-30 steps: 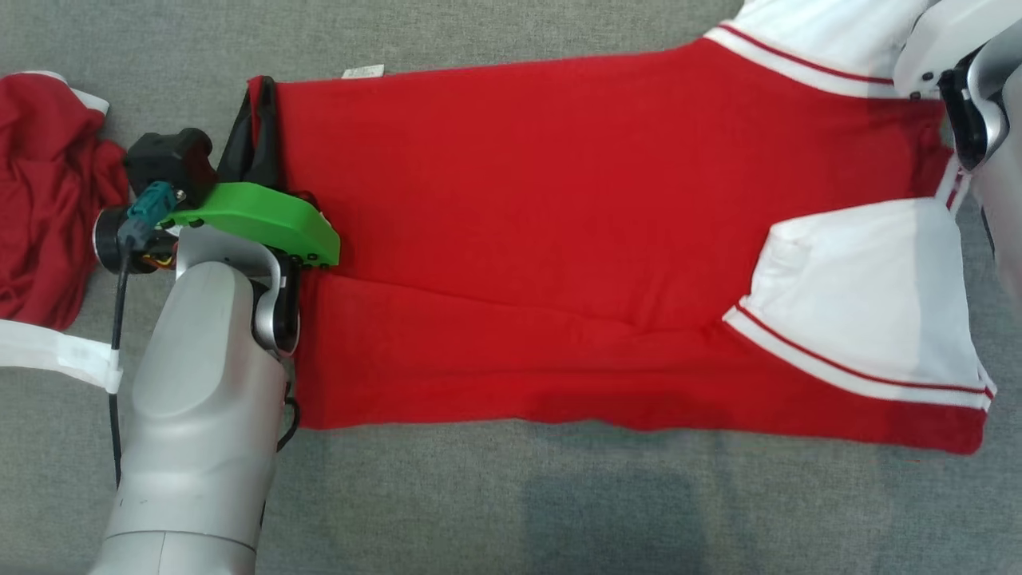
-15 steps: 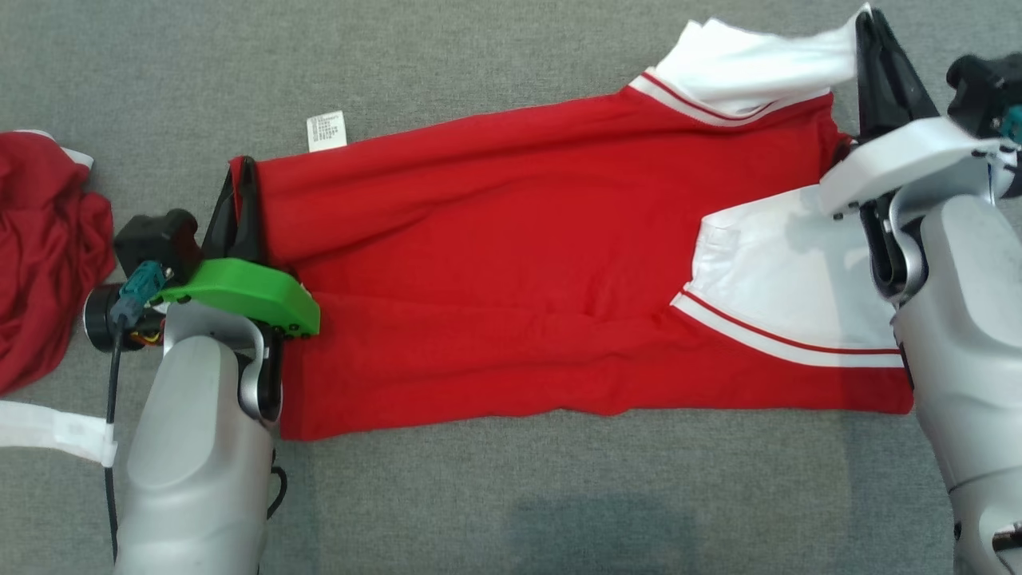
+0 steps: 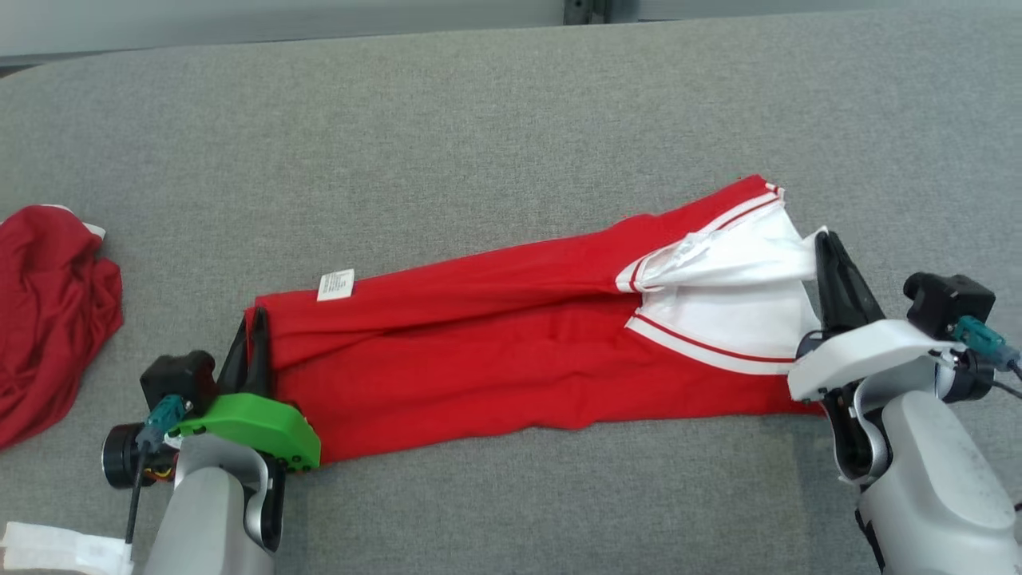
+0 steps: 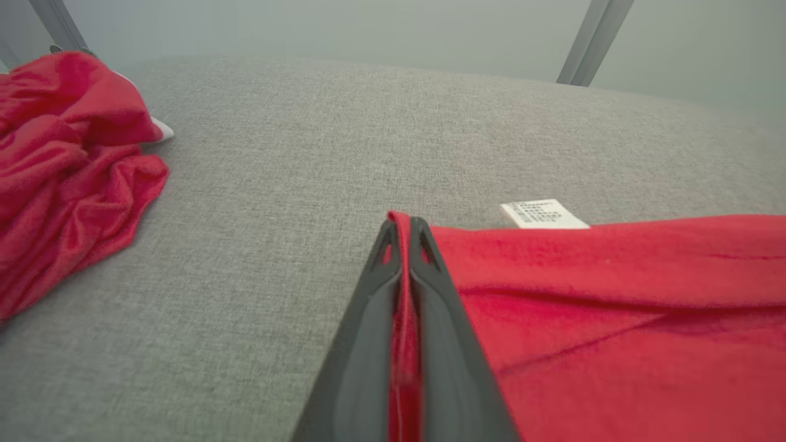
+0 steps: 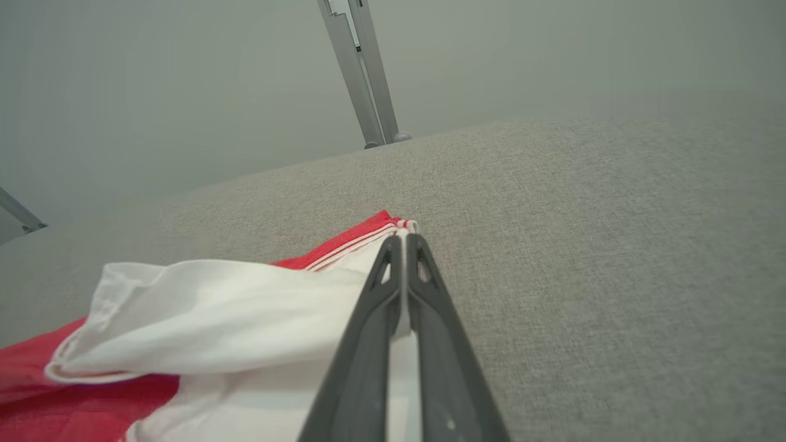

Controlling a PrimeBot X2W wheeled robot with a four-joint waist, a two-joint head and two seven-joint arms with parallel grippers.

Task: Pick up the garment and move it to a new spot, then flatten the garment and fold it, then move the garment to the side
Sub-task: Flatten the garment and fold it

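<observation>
The garment (image 3: pixel 495 351) is a red shirt with white, red-striped sleeves, stretched in a long folded band across the grey surface between both arms. My left gripper (image 3: pixel 249 327) is shut on its red hem corner, and in the left wrist view red cloth (image 4: pixel 614 294) is pinched between the fingers (image 4: pixel 368 319). My right gripper (image 3: pixel 825 246) is shut on the white sleeve end (image 3: pixel 742 279), and in the right wrist view that white cloth (image 5: pixel 215 313) is bunched left of the fingers (image 5: pixel 430 319). A white label (image 3: pixel 336 284) sticks out by the hem.
A second red garment (image 3: pixel 48 319) lies crumpled at the far left, also in the left wrist view (image 4: pixel 67 159). The grey padded surface (image 3: pixel 479 120) stretches wide behind the shirt, with its back edge and a metal post (image 5: pixel 359 73) beyond.
The head camera has tilted up, so the whole scene sits lower. Both grippers have drawn the shirt towards me, and its far half now lies folded over into a narrower band.
</observation>
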